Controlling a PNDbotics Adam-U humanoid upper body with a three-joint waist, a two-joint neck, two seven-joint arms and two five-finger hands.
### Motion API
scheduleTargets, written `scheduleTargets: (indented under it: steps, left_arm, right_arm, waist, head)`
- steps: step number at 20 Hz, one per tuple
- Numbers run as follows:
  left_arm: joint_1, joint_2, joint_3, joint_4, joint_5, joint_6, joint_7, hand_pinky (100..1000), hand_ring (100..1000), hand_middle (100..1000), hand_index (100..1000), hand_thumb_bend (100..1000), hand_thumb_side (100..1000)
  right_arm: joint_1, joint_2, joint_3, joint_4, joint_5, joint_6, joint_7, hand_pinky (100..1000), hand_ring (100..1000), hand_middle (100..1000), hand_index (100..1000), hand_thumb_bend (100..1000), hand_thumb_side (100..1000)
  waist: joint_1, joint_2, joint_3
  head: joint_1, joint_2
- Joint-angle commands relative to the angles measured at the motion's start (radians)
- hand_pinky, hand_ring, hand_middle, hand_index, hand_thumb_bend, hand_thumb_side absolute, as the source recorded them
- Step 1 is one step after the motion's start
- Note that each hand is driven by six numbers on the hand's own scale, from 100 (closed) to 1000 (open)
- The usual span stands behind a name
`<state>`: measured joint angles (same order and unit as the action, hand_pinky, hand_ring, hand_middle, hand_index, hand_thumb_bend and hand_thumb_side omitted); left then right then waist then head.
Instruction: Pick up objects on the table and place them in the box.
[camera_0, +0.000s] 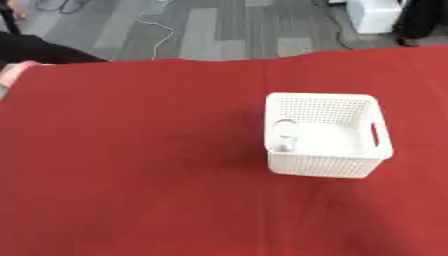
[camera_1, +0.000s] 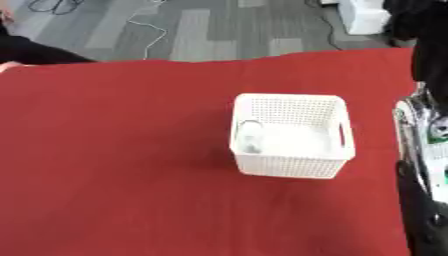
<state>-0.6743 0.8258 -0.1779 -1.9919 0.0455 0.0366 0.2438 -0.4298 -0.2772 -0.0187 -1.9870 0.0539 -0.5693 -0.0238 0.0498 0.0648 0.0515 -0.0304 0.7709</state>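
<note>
The red cloth-covered table (camera_0: 131, 175) fills the view, bare of loose objects as far as can be seen; the white perforated basket (camera_0: 325, 170), serving as the box, stands right of centre; inside it, against its left wall, lies a small clear or pale object (camera_0: 285, 136), shape hard to make out. The robot's right arm (camera_1: 424, 165) shows as a dark and silver strip down the right edge of the right eye view; its hand is only partly in sight there, so its state cannot be told; the left hand shows in neither view. A person's hand (camera_0: 16, 72) rests at the far left edge of the cloth. With nothing left to pick that shows here, the sound course seems to be to keep both arms clear of the basket and wait for a fresh object; any reach should come over the rim, not against the wall.
</note>
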Motion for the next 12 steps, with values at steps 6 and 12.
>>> scheduleTargets:
  steps: [6,12]
  left_arm:
    - [0.207,-0.243,-0.014,-0.008,0.026,-0.363,0.254,453,536,705,773,100,846]
    - [0.226,-0.306,-0.081,-0.008,0.002,-0.590,0.251,481,539,708,765,100,844]
  right_arm:
    - [0.024,-0.044,-0.050,-0.013,0.049,-0.008,-0.070,305,321,311,506,100,973]
    - [0.049,-0.062,-0.058,-0.013,0.041,-0.021,-0.193,308,320,306,499,100,974]
  waist:
    - [-0.040,0.002,0.040]
    - [-0.068,0.008,0.068]
  head:
    - [-0.105,-0.001]
    - [-0.194,-0.001]
